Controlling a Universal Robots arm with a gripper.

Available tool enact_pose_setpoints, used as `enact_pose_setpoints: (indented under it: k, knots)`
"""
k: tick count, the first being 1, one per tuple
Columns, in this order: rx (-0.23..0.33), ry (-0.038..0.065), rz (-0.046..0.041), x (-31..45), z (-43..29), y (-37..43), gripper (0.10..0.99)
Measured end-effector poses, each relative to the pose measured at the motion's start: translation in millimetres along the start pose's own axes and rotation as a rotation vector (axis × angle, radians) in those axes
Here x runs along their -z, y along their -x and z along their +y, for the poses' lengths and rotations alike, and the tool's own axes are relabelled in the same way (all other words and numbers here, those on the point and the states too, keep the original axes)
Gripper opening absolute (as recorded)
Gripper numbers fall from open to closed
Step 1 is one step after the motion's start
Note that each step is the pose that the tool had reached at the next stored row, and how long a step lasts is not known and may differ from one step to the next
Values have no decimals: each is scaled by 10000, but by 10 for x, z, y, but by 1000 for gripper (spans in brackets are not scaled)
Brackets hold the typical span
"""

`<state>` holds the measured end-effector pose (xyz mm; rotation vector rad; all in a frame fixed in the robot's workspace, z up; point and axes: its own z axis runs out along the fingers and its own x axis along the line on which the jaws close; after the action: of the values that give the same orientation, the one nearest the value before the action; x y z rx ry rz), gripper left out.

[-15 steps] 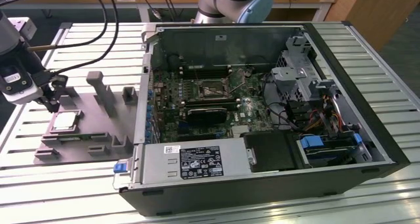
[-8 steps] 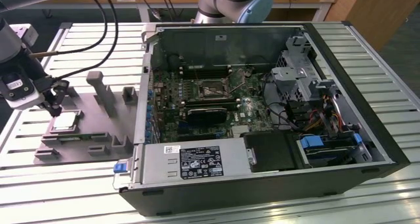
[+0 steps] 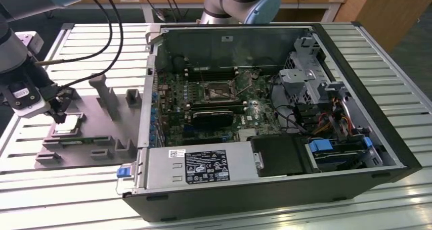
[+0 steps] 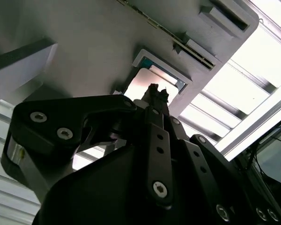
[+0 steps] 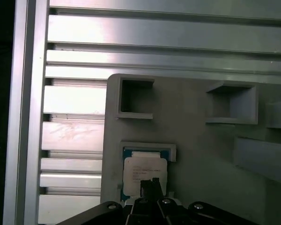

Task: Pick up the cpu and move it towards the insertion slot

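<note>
The cpu (image 3: pixel 70 124) lies flat in a square pocket of the grey fixture plate (image 3: pixel 101 121) at the exterior view's left. Its silvery top also shows in both wrist views (image 4: pixel 143 84) (image 5: pixel 145 169). My gripper (image 3: pixel 59 118) hangs right over it, fingers pointing down and drawn together, tips (image 4: pixel 155 90) (image 5: pixel 150 183) at the chip's near edge. I cannot tell whether they touch it. The insertion slot (image 3: pixel 217 92) is a square black socket in a silver bracket on the green board inside the open computer case.
The open computer case (image 3: pixel 270 113) lies on its side on the slatted aluminium table (image 3: pixel 40 189). Upright grey posts (image 3: pixel 108 96) on the fixture plate stand between the cpu and the case wall. Black cables (image 3: pixel 101 38) hang from the arm. A second arm's base (image 3: pixel 243 2) stands behind the case.
</note>
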<state>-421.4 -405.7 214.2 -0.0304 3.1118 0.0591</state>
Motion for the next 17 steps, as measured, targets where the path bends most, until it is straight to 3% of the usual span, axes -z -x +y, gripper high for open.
enact_pose_setpoints:
  k: [9,17]
  knots:
    - [-45,-1,-3,-149,-6,19,102]
    - [-481,-14,-18,-163,-7,20,102]
